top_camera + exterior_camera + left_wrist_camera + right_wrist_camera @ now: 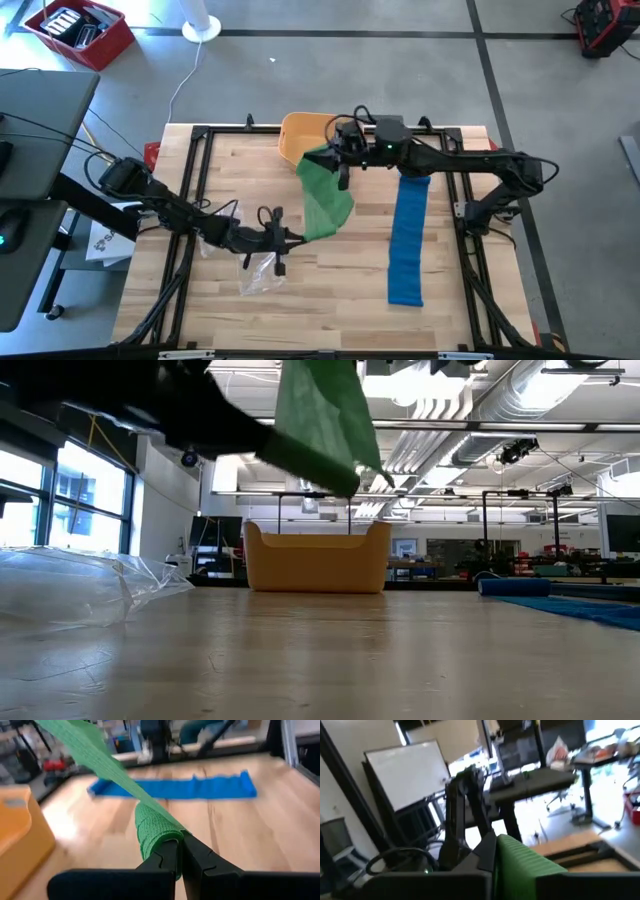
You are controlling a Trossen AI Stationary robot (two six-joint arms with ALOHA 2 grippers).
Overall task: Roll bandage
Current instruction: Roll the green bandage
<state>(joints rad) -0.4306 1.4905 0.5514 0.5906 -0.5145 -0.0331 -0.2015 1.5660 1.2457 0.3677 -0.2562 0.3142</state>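
Note:
A green bandage (322, 195) hangs clear of the wooden table (340, 310) between my two grippers. Its lower end is wound into a small roll (151, 831), and the flat strip (80, 742) rises from there to my right gripper. My left gripper (290, 238) is at the table's middle, shut on the roll. My right gripper (336, 165) is higher, near the far edge by the yellow bin (300, 135), closed on the strip's other end. A blue bandage (408, 240) lies flat and unrolled on the table's right half. My left gripper pinches the rolled end of the green bandage (159, 840) between its two shut fingers (200, 857), coming nearly level from the table's left. The roll stands out past the fingertips, off the table, and the strip runs straight from it. My right gripper has the bandage's upper end (520, 862) between its two fingers, several ribbed layers showing in the right wrist view. The fingers come level from the table's right. The strip hangs down from them toward the left gripper, clear of the table.
A crumpled clear plastic bag (258, 275) lies near the left gripper on the table's left half. The yellow bin (318, 558) stands at the far edge. A black frame (190, 200) borders the table. Bare wood lies between the two bandages and along the near edge.

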